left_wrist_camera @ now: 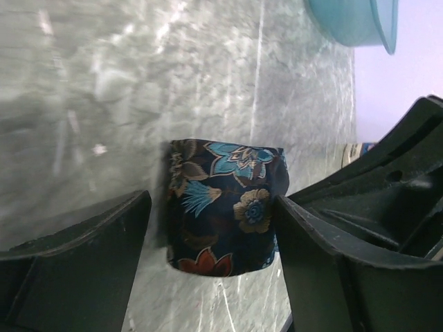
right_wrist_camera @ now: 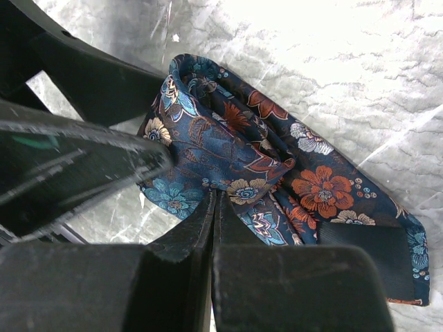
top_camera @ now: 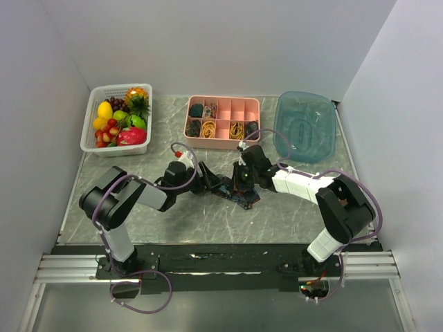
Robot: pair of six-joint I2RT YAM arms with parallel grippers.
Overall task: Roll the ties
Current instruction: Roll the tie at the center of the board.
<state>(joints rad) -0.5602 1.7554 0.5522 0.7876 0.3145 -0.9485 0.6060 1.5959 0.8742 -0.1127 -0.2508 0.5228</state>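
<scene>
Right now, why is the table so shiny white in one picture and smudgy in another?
Right wrist view: glare whitens the table beyond the tie. Left wrist view: the table looks blurred, the tie sharper. Top view: evenly lit.

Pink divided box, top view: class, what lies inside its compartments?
Inside the pink box, coils of yellow-orange bands fill two near-row compartments. Dark bundles, too small to identify, sit in others. Some far-row compartments look bare. Anything beneath the contents is covered.
</scene>
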